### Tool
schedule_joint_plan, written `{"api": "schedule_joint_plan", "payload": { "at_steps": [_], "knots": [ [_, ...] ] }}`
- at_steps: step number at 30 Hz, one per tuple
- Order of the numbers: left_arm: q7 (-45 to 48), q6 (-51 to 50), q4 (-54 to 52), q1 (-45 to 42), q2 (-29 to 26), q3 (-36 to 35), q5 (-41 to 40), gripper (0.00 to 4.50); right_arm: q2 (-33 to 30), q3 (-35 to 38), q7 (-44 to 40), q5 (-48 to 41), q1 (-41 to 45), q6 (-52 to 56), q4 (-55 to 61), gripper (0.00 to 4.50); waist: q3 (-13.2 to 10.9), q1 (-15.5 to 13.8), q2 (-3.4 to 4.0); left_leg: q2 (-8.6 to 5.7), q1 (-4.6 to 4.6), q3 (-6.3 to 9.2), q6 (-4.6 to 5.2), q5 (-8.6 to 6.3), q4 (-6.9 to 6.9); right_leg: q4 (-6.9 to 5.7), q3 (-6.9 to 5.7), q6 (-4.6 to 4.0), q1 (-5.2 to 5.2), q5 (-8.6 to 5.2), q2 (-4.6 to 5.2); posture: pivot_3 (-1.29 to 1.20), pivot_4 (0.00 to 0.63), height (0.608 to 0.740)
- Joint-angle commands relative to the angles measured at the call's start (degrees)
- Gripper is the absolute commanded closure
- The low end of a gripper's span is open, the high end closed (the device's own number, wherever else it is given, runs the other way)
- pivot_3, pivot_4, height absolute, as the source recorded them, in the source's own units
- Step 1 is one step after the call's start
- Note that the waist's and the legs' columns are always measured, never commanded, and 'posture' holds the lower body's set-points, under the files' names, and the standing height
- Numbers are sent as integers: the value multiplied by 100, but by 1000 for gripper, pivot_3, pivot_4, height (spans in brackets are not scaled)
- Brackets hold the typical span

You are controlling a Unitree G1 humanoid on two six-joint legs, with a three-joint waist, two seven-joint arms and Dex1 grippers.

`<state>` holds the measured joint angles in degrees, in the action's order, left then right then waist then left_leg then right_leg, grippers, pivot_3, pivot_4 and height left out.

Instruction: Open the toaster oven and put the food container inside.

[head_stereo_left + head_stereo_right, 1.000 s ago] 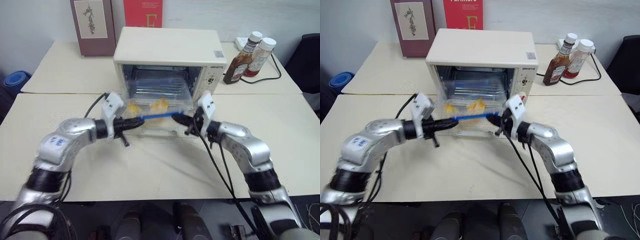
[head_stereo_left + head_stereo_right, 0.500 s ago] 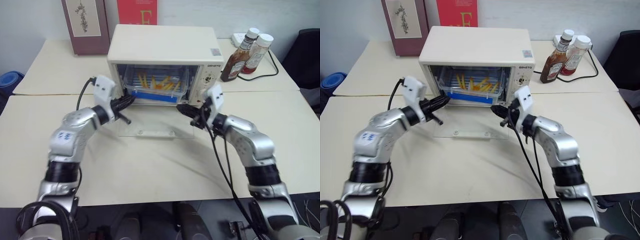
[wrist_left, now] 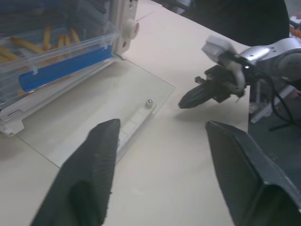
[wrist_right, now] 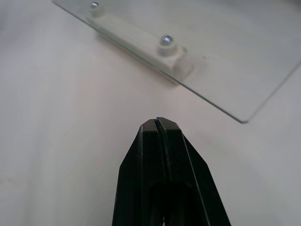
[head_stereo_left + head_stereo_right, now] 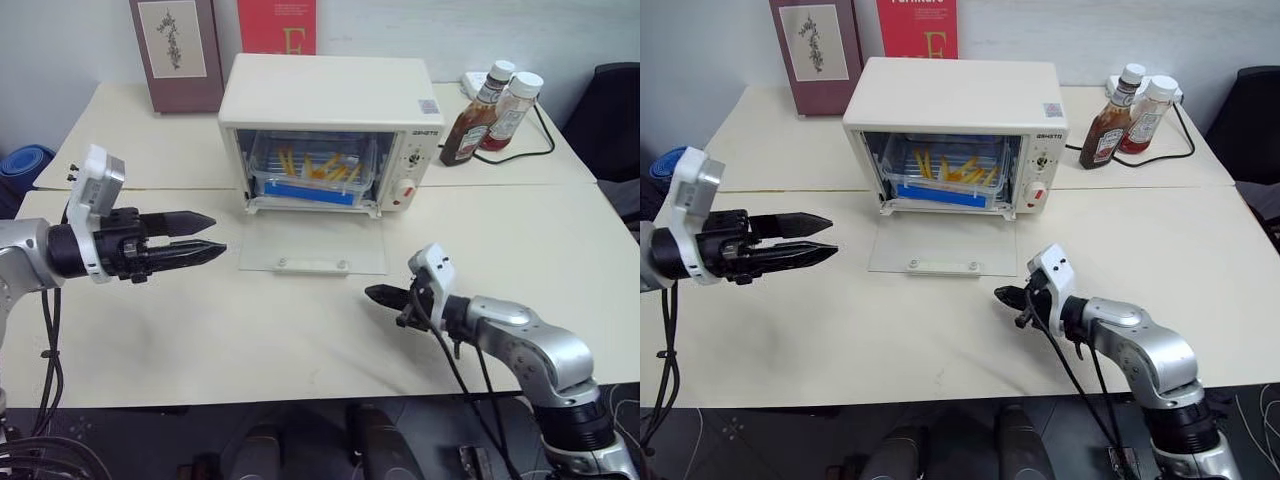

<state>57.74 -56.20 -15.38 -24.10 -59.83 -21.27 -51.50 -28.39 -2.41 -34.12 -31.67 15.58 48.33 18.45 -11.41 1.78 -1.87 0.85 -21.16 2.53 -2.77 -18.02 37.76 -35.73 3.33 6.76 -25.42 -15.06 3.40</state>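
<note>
One food container now sits on the rack inside the toaster oven, door still flat on the table. Both hands have pulled back: left hand spread open, right hand pinched shut, empty. Job looks done. Sauce bottles and books behind.

The toaster oven is a boxy cream-white unit standing toward the back of the surface, with a knob panel and red dial on its right side. Its glass door lies folded down flat, bar handle at the near edge. The food container, clear plastic with a blue strip and yellow fries, sits inside on the rack.
</note>
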Motion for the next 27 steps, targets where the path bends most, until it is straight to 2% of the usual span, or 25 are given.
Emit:
{"api": "schedule_joint_plan", "payload": {
  "at_steps": [1,2,6,11,15,20,23,27],
  "knots": [
    [208,149,-155,-124,-226,6,-5,365,295,-71,216,306,172,-455,-354,4500,-1,5,2,0,-2,-1,0,0,-1,2,0,0,-1,0,1,0,150,740],
    [215,253,-181,-117,-254,59,107,66,374,-104,267,443,222,-619,-519,4500,-1,14,2,-1,-1,-2,0,0,-2,2,1,0,-1,0,1,0,150,740],
    [150,886,-227,-60,-244,240,653,24,696,194,339,470,477,-1117,-723,4500,-3,4,5,1,-1,-3,0,0,-6,2,1,0,-3,0,0,0,150,740],
    [-20,1188,208,-274,-128,201,899,24,456,1213,2,-732,1006,-653,-149,4500,-12,-2,19,1,-5,-2,0,0,-5,1,0,2,-4,1,1,0,150,740],
    [112,1390,561,-370,-218,161,1027,0,-804,1887,-644,-1392,1872,9,-354,3664,-28,-5,44,-1,-7,-4,0,-1,-2,2,0,4,-5,2,4,0,150,740],
    [387,1533,880,-553,-393,148,1077,0,-2299,1919,-1807,-1441,1911,143,-483,2110,-29,-18,46,6,-8,3,31,-17,-11,13,-11,-5,-4,-7,-5,0,150,740],
    [533,1621,1048,-636,-508,145,1174,0,-2816,1947,-2167,-1221,1840,-2,-807,2110,-31,15,50,4,-9,-14,35,-19,-6,15,-5,-2,-4,-6,1,0,150,740],
    [602,1607,1206,-727,-564,101,1148,0,-2969,2018,-2309,-1127,1735,-151,-1010,2110,-31,30,50,4,0,-29,37,-20,-1,11,3,1,-4,-4,2,0,150,740]
  ]
}}
